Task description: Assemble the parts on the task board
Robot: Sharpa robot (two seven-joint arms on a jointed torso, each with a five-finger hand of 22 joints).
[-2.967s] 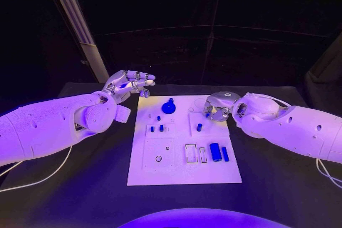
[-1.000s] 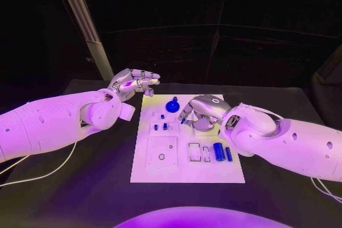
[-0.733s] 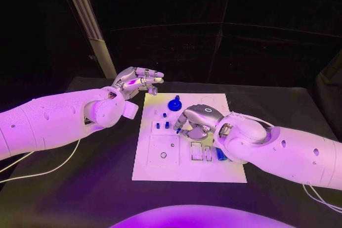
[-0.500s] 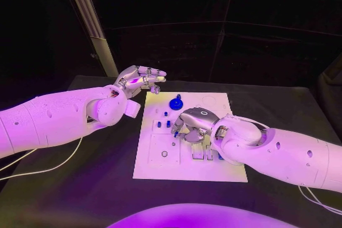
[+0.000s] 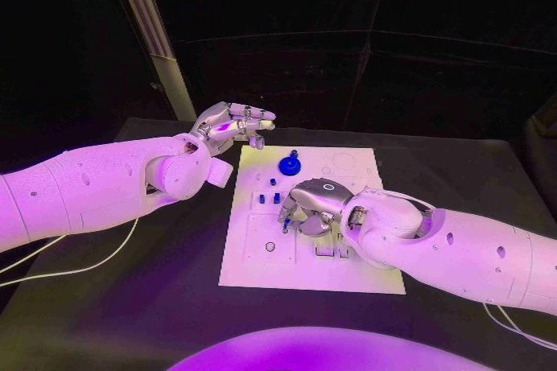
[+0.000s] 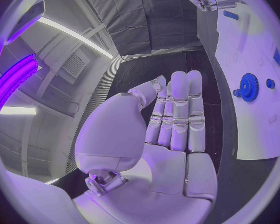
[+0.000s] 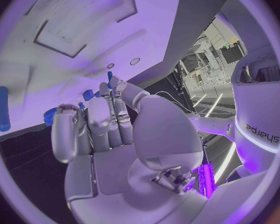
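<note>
The white task board (image 5: 261,262) lies in the middle of the black table. A blue gear-shaped part (image 5: 288,166) stands near its far edge, and small blue pegs (image 5: 270,198) stand just in front of it. My right hand (image 5: 313,206) hovers low over the board's middle with its fingers curled down, and a small blue part (image 5: 286,223) shows pinched at its fingertips. The right wrist view has this hand (image 7: 115,134) over the board (image 7: 84,35), with a blue cylinder (image 7: 2,108) lying beside it. My left hand (image 5: 238,123) hangs above the board's far left corner, holding nothing, its fingers straight (image 6: 177,114).
A pale metal post (image 5: 157,49) rises behind the table at the back left. A white cable (image 5: 70,270) trails over the table under my left arm. Bare black tabletop (image 5: 139,307) lies left of and in front of the board.
My right hand has moved from the board's far right side to its middle and risen, the small blue part travelling with its fingertips. My left hand has kept its place.
</note>
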